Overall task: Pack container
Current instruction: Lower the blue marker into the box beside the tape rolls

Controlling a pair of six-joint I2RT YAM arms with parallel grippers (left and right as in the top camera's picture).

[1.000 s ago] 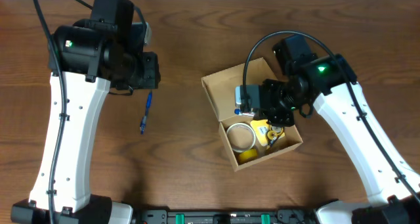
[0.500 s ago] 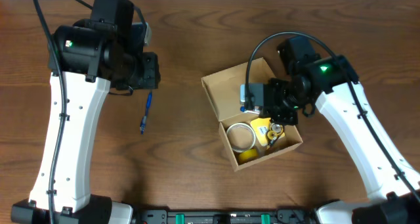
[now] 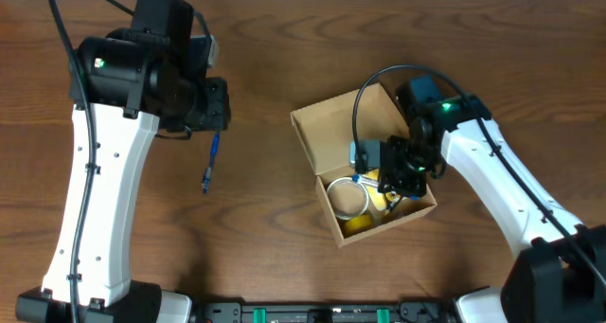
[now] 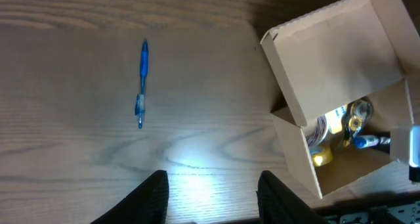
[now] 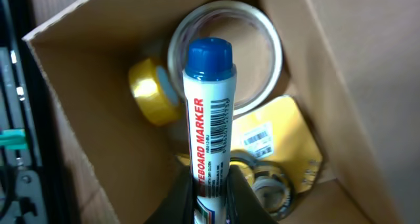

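The tan cardboard box [image 3: 333, 134] stands open at table centre, its flap lid folded back; it also shows in the left wrist view [image 4: 335, 60]. My right gripper [image 5: 211, 184] is shut on a white whiteboard marker with a blue cap [image 5: 210, 112] and holds it inside the box, over a clear tape roll [image 5: 259, 43], a yellow tape roll [image 5: 147, 89] and a yellow packet [image 5: 275, 135]. In the overhead view that gripper [image 3: 386, 167] is over the box interior. My left gripper [image 4: 213, 201] is open and empty above bare wood.
A blue pen [image 3: 209, 162] lies on the wood left of the box, below the left arm; it also shows in the left wrist view [image 4: 141, 83]. The table's front edge with black rails runs along the bottom.
My right gripper has moved the marker a little toward the front and lower into the box. The left arm and the blue pen have not moved.
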